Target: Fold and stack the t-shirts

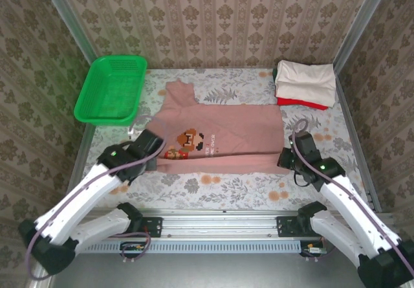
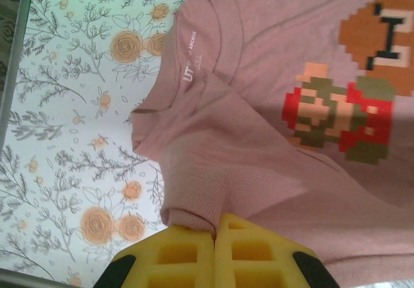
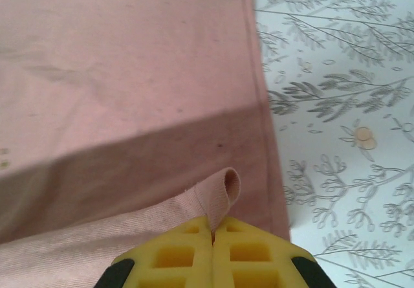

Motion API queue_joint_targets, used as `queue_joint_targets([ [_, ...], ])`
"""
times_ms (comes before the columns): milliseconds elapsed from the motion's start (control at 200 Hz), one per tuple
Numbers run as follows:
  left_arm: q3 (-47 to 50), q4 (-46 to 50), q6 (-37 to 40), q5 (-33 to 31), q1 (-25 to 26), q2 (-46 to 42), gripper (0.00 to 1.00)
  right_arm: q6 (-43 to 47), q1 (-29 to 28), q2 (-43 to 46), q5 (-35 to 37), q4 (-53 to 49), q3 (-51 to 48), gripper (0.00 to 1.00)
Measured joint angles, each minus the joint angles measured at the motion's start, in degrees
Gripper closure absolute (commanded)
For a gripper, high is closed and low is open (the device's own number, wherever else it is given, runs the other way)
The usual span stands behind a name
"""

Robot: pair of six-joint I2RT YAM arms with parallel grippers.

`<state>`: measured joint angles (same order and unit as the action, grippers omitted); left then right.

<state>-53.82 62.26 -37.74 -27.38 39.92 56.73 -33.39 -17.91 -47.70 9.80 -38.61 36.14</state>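
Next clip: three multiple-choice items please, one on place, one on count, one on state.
1. Where is the green plastic mesh basket? A far-left corner of the table; B far-right corner; C between the arms.
2. How many folded t-shirts are stacked far right? A one; B two; C four.
3. The right hand is: A open; B shut on the dusty-pink cotton t-shirt; C shut on the basket.
Answers: A, it sits at the far left; B, a cream folded t-shirt lies on a red one; B, it pinches a pink fabric fold.
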Motion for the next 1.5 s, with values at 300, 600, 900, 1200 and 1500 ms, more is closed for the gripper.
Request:
queue_joint_targets([
  [300,-3.54,-12.83,10.51,2.58,-9.73,18.6,1.0,1.73,2.36,-13.53,3.56,7.08,2.12,0.94],
  [600,-11.3,-17.49,16.33,3.48,-11.15,35.41,1.0,4.83,3.93,-25.22,3.26,14.1,6.95,0.92],
  [900,-13.18,-18.03,18.6,3.15,-11.15,44.28,1.0,6.67,3.93,-36.22,2.84,16.17,10.05,0.82],
  [1200,-18.36,-17.14,20.09,1.81,-11.43,46.88,0.53,5.53,3.74,-33.18,5.57,11.19,11.17,0.45],
  [1500,-18.01,-14.6,16.87,-0.02,-12.98,41.83,0.35,-0.98,-5.9,-21.35,4.28,11.34,8.15,0.46],
])
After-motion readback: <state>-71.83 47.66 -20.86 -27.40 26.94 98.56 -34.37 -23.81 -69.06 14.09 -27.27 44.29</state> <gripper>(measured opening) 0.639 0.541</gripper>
